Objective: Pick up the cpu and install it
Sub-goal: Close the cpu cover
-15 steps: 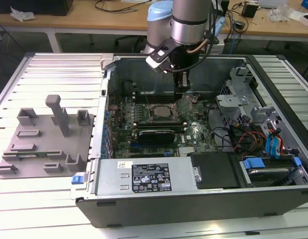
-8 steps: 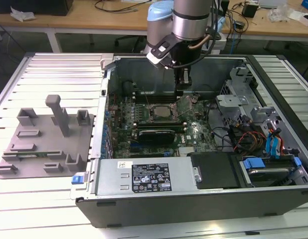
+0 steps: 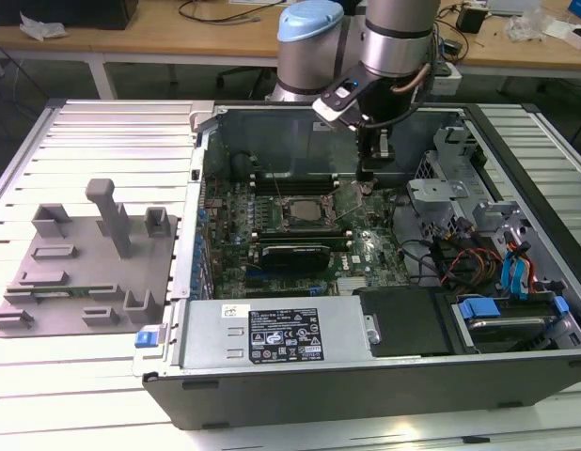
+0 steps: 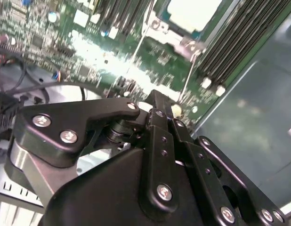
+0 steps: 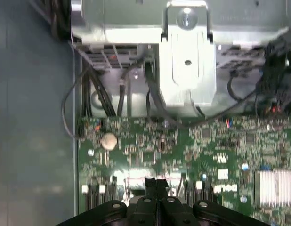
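The black two-finger gripper (image 3: 365,175) hangs low inside the open dark grey metal computer case (image 3: 366,395). The case lies on its side on a white slatted table (image 3: 93,141). In both wrist views the gripper's (image 5: 157,182) fingers (image 4: 154,101) are pressed together, with nothing visible between them.

The cpu (image 3: 306,212), a small flat square chip with a pale silver-white top, lies in the dark, metal-framed square socket (image 3: 276,214) on the green motherboard (image 3: 366,249). It is clear of the fingers and nothing grips it. In the exterior view the gripper is just beside the socket, on the exterior view's right of it, so the cpu lies to the exterior view's left of the fingertips and a little below them.

In the second wrist view the cpu (image 4: 192,12) shows as a bright pale square beyond the fingertips. A thin metal wire lever (image 4: 188,75) runs from the socket's frame toward them.

A silver box-shaped power supply (image 3: 272,334) sits along the case's near wall. A grey moulded fixture plate (image 3: 84,258) with upright posts rests on the table, well apart on the exterior view's left.
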{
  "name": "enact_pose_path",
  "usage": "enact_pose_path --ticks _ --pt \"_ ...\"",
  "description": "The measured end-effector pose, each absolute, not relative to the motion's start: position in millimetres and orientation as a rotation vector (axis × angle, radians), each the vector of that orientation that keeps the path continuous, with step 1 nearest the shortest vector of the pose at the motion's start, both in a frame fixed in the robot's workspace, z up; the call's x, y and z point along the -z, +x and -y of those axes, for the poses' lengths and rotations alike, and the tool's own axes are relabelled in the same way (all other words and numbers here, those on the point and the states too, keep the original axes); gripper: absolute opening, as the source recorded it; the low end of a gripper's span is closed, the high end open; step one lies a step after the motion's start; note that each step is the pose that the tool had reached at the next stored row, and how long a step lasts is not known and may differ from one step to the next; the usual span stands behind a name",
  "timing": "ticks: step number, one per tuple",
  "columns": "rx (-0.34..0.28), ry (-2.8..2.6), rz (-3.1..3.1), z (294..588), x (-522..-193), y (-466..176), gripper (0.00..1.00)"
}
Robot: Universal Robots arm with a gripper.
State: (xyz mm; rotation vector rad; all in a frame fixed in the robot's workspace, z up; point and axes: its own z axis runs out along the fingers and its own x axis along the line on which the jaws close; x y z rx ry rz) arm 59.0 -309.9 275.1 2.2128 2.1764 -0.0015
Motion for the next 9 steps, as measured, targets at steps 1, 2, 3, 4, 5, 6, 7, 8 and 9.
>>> enact_pose_path --ticks 1,2,3,4,5,6,7,8,9 --pt "0.002 2.213 -2.176 310 -275 62 0.11" --pt "0.002 2.213 -2.177 310 -275 66 0.11" --pt "0.002 2.213 -2.177 310 -274 68 0.11" --pt "0.003 2.213 -2.177 310 -272 69 0.11" --pt "0.004 2.214 -2.177 310 -269 70 0.11" --pt "0.004 2.214 -2.177 310 -268 71 0.11" --pt "0.005 2.215 -2.178 310 -266 71 0.11" --pt "0.006 2.215 -2.178 310 -264 72 0.11" --pt "0.008 2.216 -2.179 310 -261 73 0.11"
